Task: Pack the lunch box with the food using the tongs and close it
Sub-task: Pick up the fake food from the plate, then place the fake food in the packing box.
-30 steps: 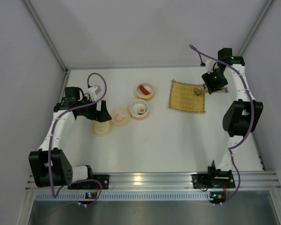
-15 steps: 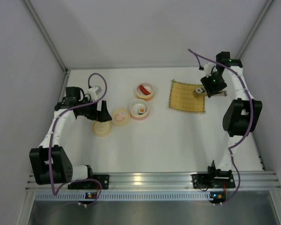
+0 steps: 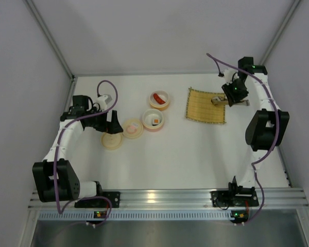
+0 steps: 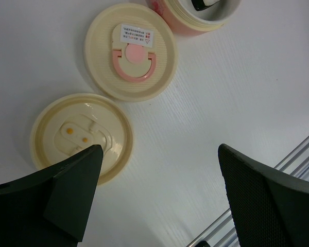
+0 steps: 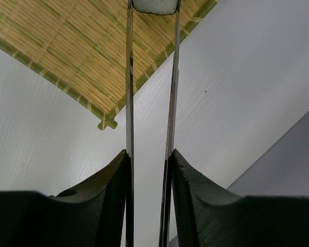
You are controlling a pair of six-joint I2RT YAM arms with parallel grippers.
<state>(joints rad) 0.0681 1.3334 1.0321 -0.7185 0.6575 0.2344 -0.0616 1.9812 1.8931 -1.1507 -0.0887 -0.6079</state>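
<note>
The right pincer [image 5: 149,154] is clamping the tongs [image 5: 129,103]. Its two dark fingers are pressing on the outer faces of the slim metal arms, which are running almost parallel straight ahead of it. At the far tips, a sushi roll [image 5: 154,5] is sitting between the two arms with only its pale rice showing. Whether it is resting on the bamboo mat [image 5: 62,46] or lifted off it, I cannot tell. In the wrist view the mat is lying ahead of this pincer and to its left, one corner coming close to the nearer tong arm.

The left pincer [image 4: 159,148] is hanging wide open over the white tabletop [image 4: 237,92], gripping nothing. Just ahead of it, a plain cream lid [image 4: 81,136] is lying flat. Beyond that come a lid with a pink handle [image 4: 130,51] and then a lunch box bowl [image 4: 180,25]. From above, that bowl is holding a second sushi roll [image 3: 155,121]. A farther bowl [image 3: 167,103] is holding the red sausage [image 3: 156,97].
</note>
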